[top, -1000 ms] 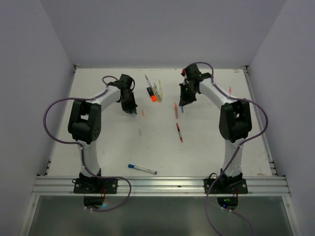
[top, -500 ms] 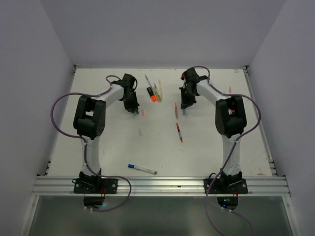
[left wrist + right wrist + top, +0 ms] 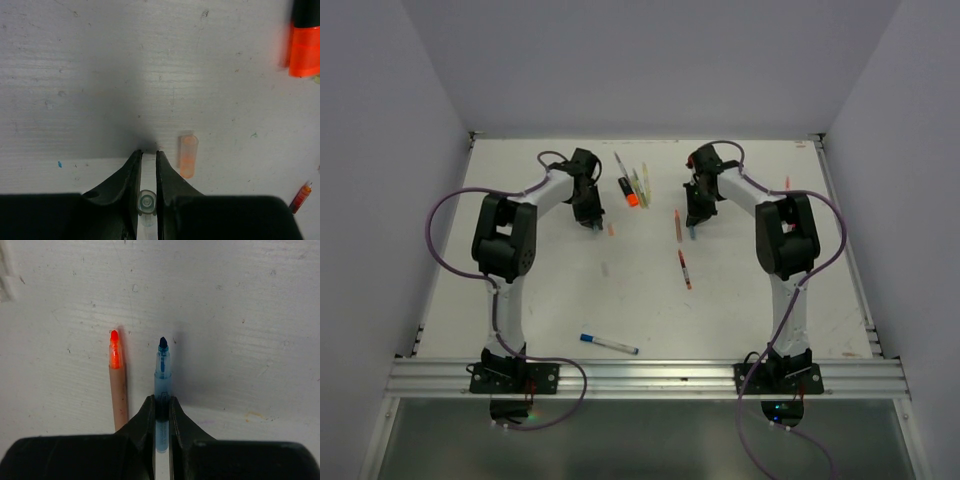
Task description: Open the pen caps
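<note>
– White tabletop [image 3: 750, 290], pale walls on three sides. What do we have in each claw?

– Our left claw [image 3: 148, 154] is clenched on a small clear cap [image 3: 146, 203], seen end-on between the fingers. Our right claw [image 3: 161, 400] is clamped around the barrel of a blue pen [image 3: 162, 372], its dark tip bare and pointing away from us.

– Why two separate grips?

– We judge this pair done: cap in one claw, body in the other. Both are low over the tabletop, probably so each piece can be set down.

– And the other pieces?

– An orange cap [image 3: 188, 156] lies loose just beside the left claw. An orange-tipped pen [image 3: 118, 385] lies uncapped alongside the blue one.

– What is left for us?

– A blue cap [image 3: 587, 338] sits on a white pen [image 3: 615, 346] near our bases. An orange highlighter [image 3: 304, 50] lies by the far cluster; we cannot tell whether its cap is on.
</note>
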